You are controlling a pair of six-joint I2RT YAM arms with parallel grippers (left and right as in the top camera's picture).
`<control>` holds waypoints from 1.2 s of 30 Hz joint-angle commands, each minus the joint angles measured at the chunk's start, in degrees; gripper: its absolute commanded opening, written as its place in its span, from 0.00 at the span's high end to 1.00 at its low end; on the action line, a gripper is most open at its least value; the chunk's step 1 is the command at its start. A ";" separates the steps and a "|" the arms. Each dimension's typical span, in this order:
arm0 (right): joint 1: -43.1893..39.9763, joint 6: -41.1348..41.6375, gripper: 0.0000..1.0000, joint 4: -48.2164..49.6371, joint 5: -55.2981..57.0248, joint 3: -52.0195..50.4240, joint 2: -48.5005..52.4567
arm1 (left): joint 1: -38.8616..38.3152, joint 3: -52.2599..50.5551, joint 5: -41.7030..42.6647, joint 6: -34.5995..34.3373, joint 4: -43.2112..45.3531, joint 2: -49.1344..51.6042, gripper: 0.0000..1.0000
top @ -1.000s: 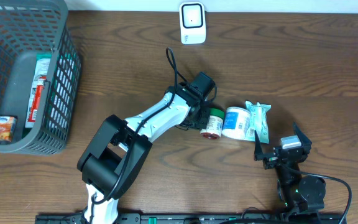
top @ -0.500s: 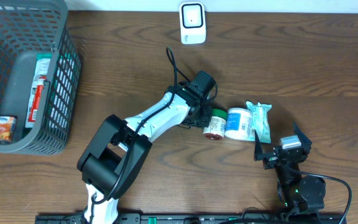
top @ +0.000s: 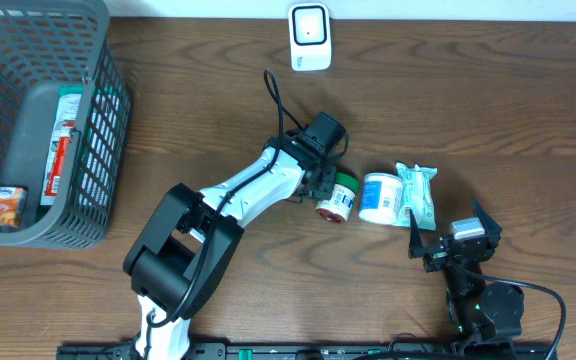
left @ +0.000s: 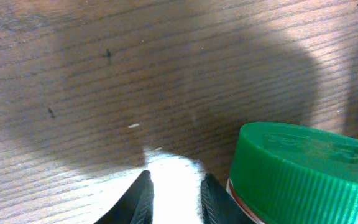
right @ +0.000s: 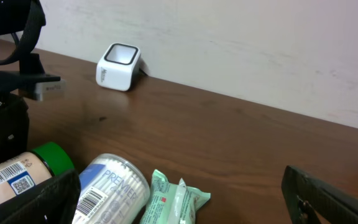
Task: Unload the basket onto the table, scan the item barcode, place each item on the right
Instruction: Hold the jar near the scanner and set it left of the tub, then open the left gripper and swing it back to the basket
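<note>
Left hand (left: 174, 194), narrowed and gripping nothing, has the green-capped jar (left: 303, 168) just right of it, probably to roll its barcode into view; right hand (top: 451, 233) waits wide

A matt, finely grained surface is shown by the dark brown wooden table (top: 468, 100). The green ribbed plastic screw cap (left: 303, 165) is dull and grooved along its edge. A smooth, faintly glossy shell is seen on the small white plastic scanner (top: 309, 37). The grey plastic mesh basket (top: 98, 130) looks matt, and the green-and-white crinkled film packet (top: 418, 195) looks shiny.
</note>
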 commanded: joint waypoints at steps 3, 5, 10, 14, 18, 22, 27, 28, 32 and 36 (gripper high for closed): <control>0.33 0.00 0.01 -0.22 -0.09 -0.09 -0.31 | 0.37 -0.44 -3.91 0.35 0.07 0.66 0.76; 0.33 0.00 0.01 -0.22 -0.09 -0.09 -0.31 | 0.57 -0.22 -4.68 0.57 0.07 0.55 0.76; 0.33 0.00 0.01 -0.22 -0.09 -0.09 -0.31 | 1.07 0.48 -5.09 0.57 0.02 -0.72 0.75; 0.33 0.00 0.01 -0.22 -0.09 -0.09 -0.31 | 1.53 0.63 -5.31 0.57 0.02 -1.66 0.75; 0.33 0.00 0.01 -0.22 -0.09 -0.09 -0.31 | 2.08 0.63 -5.33 0.57 0.02 -1.73 0.75; 0.33 0.00 0.01 -0.22 -0.09 -0.09 -0.31 | 2.62 0.90 -5.53 1.03 0.02 -1.75 0.75; 0.33 0.00 0.01 -0.22 -0.09 -0.09 -0.31 | 4.63 3.08 -5.57 1.68 -1.95 -3.80 0.75; 0.33 0.00 0.01 -0.22 -0.09 -0.09 -0.31 | 5.05 3.76 -5.55 2.14 -2.60 -4.55 0.75; 0.33 0.00 0.01 -0.22 -0.09 -0.09 -0.31 | 7.08 8.17 -7.48 3.82 -6.99 -9.38 0.75; 0.33 0.00 0.01 -0.22 -0.09 -0.09 -0.31 | 10.10 15.98 -13.86 7.37 -14.80 -16.24 0.71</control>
